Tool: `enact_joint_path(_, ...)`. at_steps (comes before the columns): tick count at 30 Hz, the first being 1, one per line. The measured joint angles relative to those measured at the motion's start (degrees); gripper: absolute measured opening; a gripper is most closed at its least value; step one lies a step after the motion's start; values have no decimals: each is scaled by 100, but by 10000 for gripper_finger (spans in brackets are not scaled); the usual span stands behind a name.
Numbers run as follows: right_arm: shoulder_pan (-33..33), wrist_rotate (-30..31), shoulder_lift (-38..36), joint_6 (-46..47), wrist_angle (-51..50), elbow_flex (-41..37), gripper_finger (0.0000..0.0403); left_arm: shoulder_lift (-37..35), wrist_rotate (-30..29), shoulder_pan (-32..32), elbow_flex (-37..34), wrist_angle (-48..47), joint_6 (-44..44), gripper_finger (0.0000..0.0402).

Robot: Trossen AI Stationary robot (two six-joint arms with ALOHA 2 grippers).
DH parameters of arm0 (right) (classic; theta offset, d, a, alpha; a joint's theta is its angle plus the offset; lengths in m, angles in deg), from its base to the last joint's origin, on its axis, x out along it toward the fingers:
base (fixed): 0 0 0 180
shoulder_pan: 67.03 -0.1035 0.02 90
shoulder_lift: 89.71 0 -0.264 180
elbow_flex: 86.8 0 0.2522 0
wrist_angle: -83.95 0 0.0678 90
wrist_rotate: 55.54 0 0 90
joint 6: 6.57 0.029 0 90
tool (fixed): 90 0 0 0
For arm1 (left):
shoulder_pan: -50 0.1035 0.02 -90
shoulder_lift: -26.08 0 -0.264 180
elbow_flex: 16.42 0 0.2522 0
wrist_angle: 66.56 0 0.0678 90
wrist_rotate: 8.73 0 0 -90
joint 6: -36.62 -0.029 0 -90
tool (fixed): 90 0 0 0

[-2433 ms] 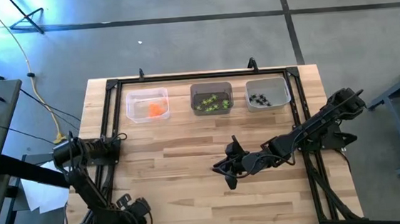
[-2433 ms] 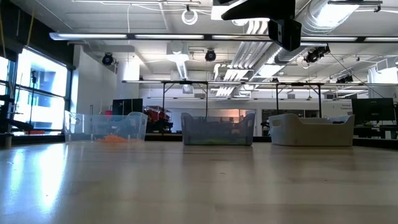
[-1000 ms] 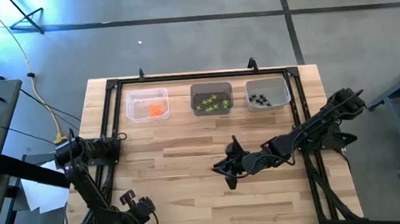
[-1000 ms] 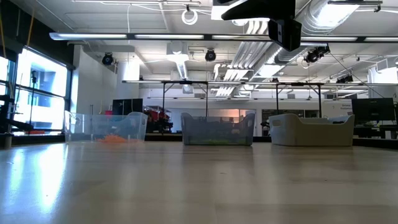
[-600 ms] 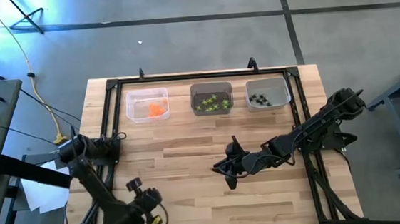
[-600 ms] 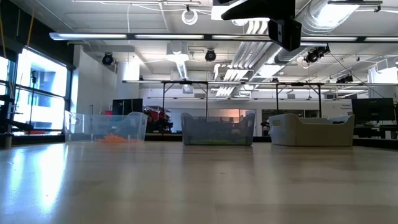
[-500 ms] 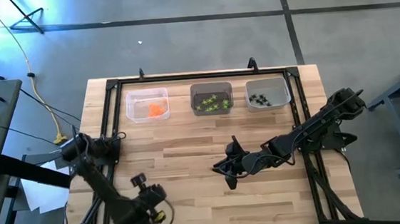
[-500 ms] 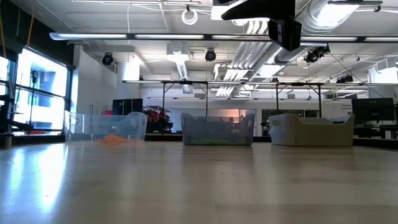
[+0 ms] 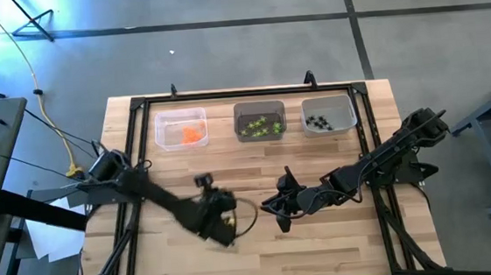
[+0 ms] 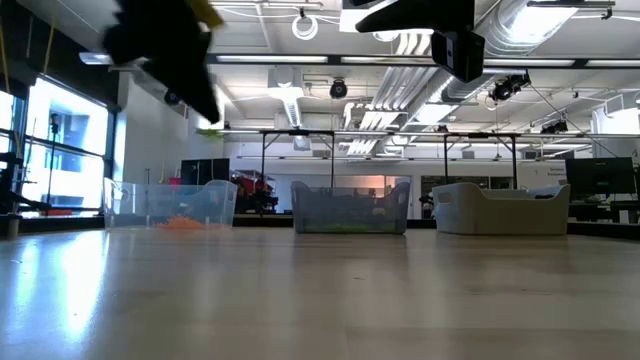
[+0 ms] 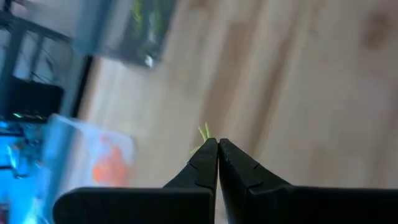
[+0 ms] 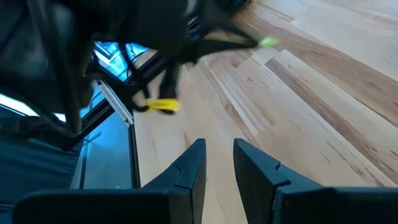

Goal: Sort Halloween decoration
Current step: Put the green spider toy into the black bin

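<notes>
Left gripper (image 11: 217, 144) — jaws pinched shut on a lime-green trinket (image 11: 204, 132) — hangs above the counter (image 9: 342, 244), well short of the green bin (image 9: 259, 121). Right gripper (image 12: 219, 152) beside it, jaws part open, empty.

surface (image 9: 257, 172): pale wood planks, smooth, a light sheen
bins (image 9: 181, 128): translucent plastic, glossy
frame (image 9: 225, 96): black metal, matt
left hand (image 11: 217, 144): dark, matt plastic
floor (image 9: 221, 51): grey, smooth

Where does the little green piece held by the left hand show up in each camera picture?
High: small green speck at the left hand's fingertips.
Low: green piece, upper left, at the hand's tip.
Left wrist: centre, past the fingertips.
Right wrist: top, right of centre.
Shared landmark: the orange bin.
</notes>
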Motion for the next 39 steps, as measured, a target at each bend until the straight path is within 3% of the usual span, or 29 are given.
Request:
enact_joint_path(5,2,-1,0,0,-1,0,78,-95,-213,830,2,793,-1453,0)
enact_joint_path(10,1,-2,0,0,-8,0,78,-208,8,1677,2,1963,-3072,0)
enact_joint_path(14,1,-4,0,1,-15,0,78,-209,573,2357,2,2881,-4153,0)
enact_joint_path(18,1,-4,0,0,-21,0,78,-209,1538,2994,-55,3732,-4937,0)
enact_joint_path(26,2,-29,0,0,-21,0,78,-209,2284,3881,-72,4305,-5559,0)
enact_joint_path(39,1,-24,0,2,-21,0,78,-147,3544,4992,-72,4279,-6150,1)
